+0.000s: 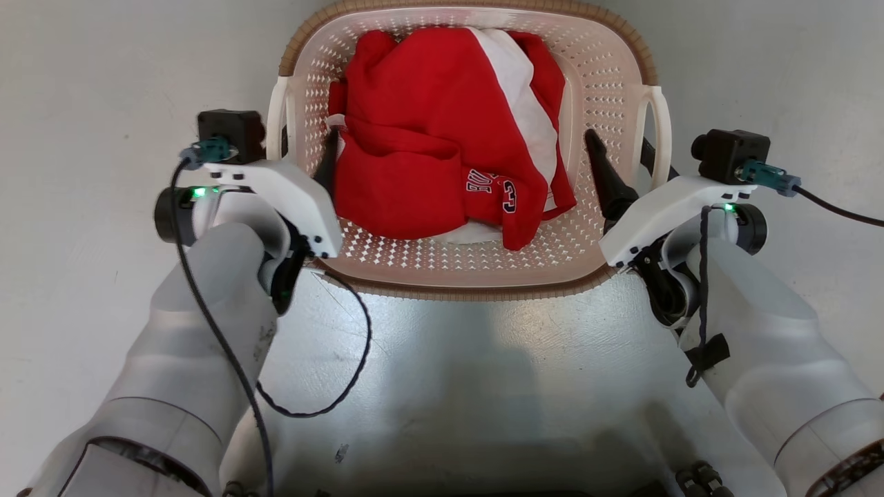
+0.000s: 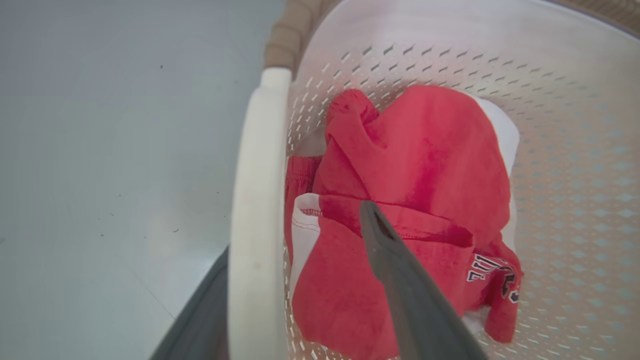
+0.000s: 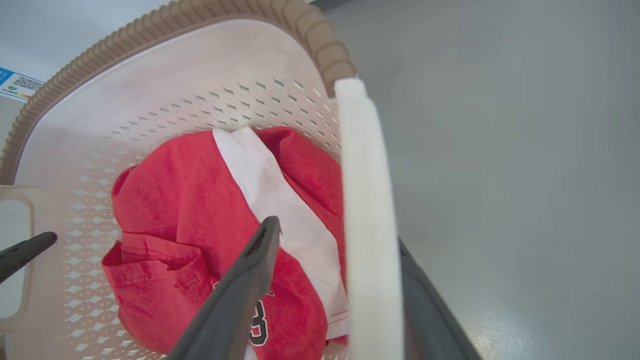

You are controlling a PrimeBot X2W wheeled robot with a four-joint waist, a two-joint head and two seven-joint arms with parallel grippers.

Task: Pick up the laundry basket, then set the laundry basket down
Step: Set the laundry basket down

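The laundry basket is seen straight ahead between the two arms, over the pale floor (whether it rests on it cannot be told). A red garment with a white stripe is heaped inside. The left gripper is spread wide astride the left handle: one finger is placed inside the basket, clear of the handle, the other just outside it. The right gripper is likewise parted about the right handle, and nothing is clamped by either
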